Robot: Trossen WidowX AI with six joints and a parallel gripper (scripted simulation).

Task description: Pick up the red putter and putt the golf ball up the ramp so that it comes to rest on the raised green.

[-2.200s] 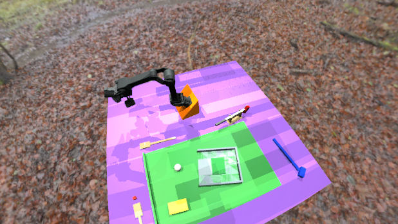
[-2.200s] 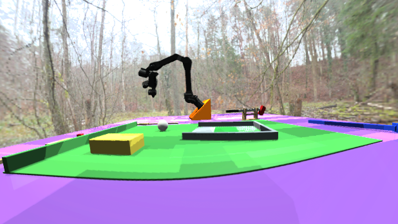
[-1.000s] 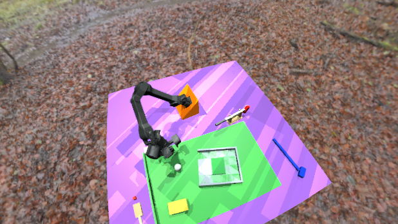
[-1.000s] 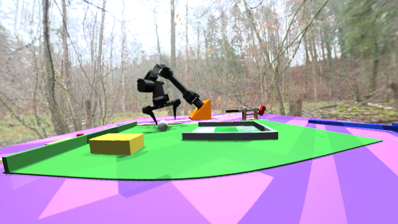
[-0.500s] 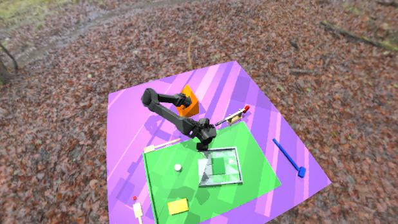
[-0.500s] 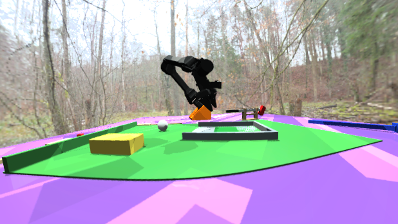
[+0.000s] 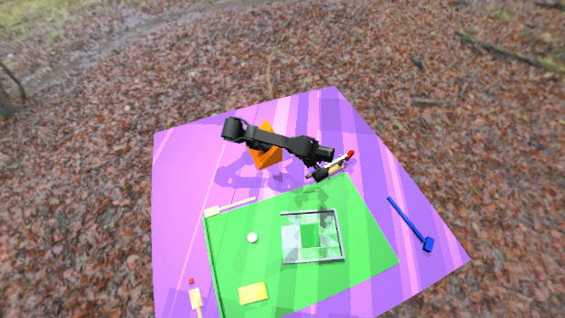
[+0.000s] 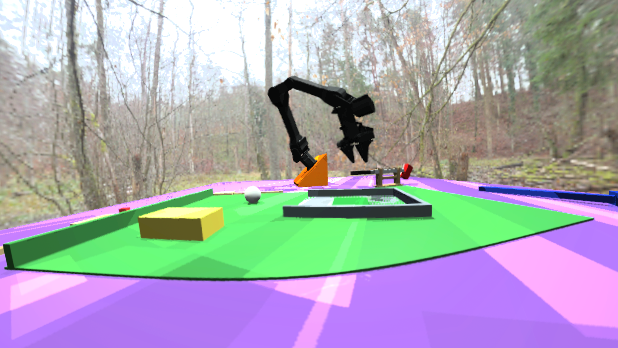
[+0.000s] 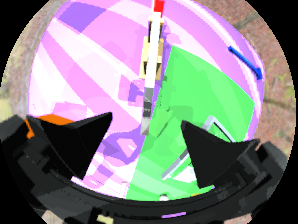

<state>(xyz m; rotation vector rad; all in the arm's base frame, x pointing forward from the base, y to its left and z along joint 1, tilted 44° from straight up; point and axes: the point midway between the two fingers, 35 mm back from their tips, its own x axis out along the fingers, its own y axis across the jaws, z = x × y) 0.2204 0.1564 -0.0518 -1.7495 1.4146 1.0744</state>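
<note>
A black robot arm reaches out from its orange base point(image 7: 267, 157), and its hand point(image 8: 356, 150) hangs in the air with the two fingers spread wide and nothing between them. Just below and beyond it lies the red putter point(image 7: 330, 166), resting across a small wooden stand point(image 8: 387, 176) so its shaft sits raised off the counter point(image 7: 183, 155), near the far edge of the green mat point(image 7: 366, 238). The putter has a red head at one end, a pale shaft and a dark grip end nearest the hand. It looks like a thin, rigid, light stick that should not bend, though a smooth narrow shaft could swivel or slip in a loose pinch. A sensible place to hold it is probably the shaft close to the dark grip, away from the stand's posts, with the fingers closing across the shaft. The white golf ball point(image 7: 251, 237) sits on the green mat, well apart from the putter, beside a grey-framed raised green point(image 7: 339, 233). A yellow block point(image 7: 252, 292) lies on the mat, a blue putter point(image 7: 410, 224) on the counter's right side, and a tan putter point(image 7: 229, 206) by the mat's corner. The counter is striped pink and purple and stands outdoors on brown leaf litter among bare trees.
</note>
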